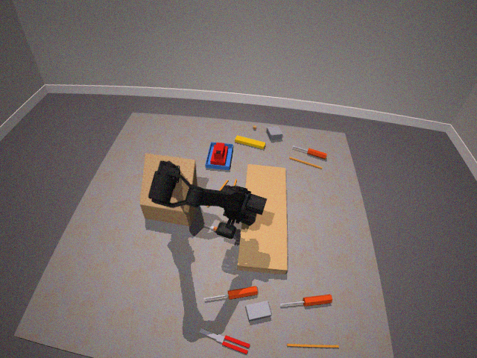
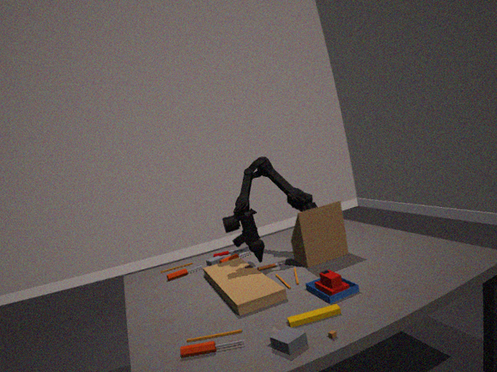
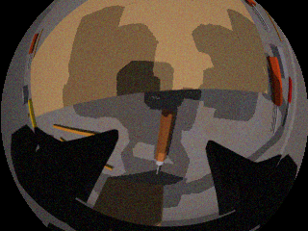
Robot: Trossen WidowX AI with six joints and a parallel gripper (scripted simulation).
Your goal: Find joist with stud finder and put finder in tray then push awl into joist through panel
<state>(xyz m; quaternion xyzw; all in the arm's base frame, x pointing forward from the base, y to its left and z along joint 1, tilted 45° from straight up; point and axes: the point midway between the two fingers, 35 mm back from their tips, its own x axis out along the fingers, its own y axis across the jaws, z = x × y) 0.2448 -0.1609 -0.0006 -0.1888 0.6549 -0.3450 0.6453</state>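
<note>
The awl (image 1: 211,228) (image 2: 267,266) (image 3: 166,130), with an orange-brown handle and a pale tip, lies flat on the mat just left of the tan floor panel (image 1: 265,185) (image 2: 247,293) (image 3: 173,26). My gripper (image 1: 226,230) (image 2: 259,255) (image 3: 164,141) is open and empty. It points down and hangs a little above the awl, and in the wrist view the handle lies between the two spread fingers. The red stud finder (image 1: 218,153) (image 2: 332,280) rests in the blue tray (image 1: 218,167) (image 2: 337,296), behind the panel's far-left corner.
The arm stands on a tan box (image 1: 162,213) (image 2: 321,234). Orange screwdrivers (image 1: 242,292) (image 1: 316,299) (image 1: 314,153), grey blocks (image 1: 258,309) (image 1: 274,132), a yellow bar (image 1: 250,142), red pliers (image 1: 231,341) and thin orange pencils (image 1: 311,345) (image 1: 305,162) lie scattered around the panel.
</note>
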